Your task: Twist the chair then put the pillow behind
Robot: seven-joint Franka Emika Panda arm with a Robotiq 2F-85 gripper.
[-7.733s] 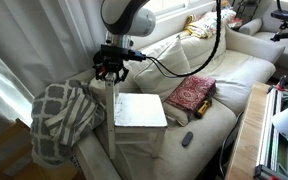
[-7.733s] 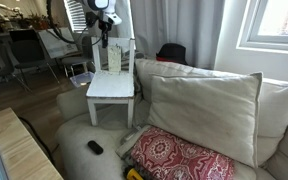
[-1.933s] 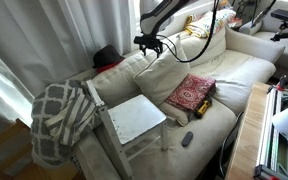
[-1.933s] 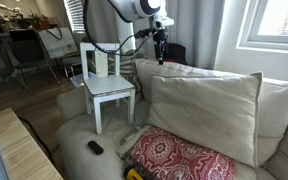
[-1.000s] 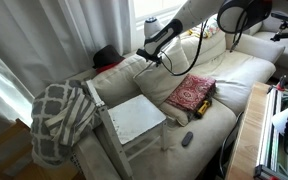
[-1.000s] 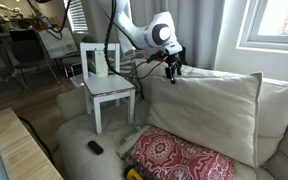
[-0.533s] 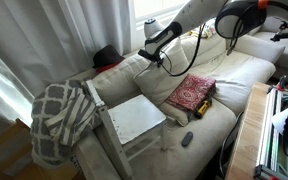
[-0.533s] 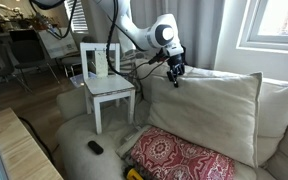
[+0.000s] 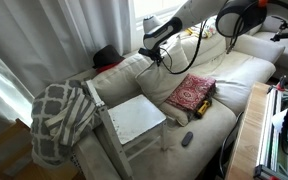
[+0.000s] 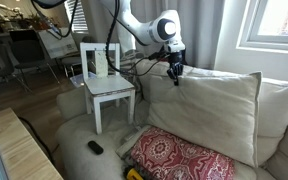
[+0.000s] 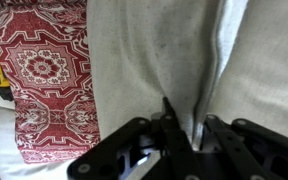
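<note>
Remote: small, dark, lying flat on the front of the sofa seat, apart from everything else
Red patterned cushion: flat on the seat, its rear edge touching the foot of the pillow; in the wrist view it lies just beside the cream fabric
Blanket: grey-and-white lattice pattern, heaped over the sofa arm, just beside the chair's back
The chair: white, upright, all legs on the seat cushion at the arm end of the sofa; slatted back on the side away from the pillow; in an exterior view its square seat sits askew to the sofa's front edge
The pillow: large, cream, standing on edge against the sofa backrest, near the chair but not touching it; not behind the chair
Gripper: pointing down at the pillow's upper corner nearest the chair
Grip: wrist view shows the fingertips drawn narrow, pinching the pillow's seamed edge between them
Curtain: grey, hanging behind the sofa
</note>
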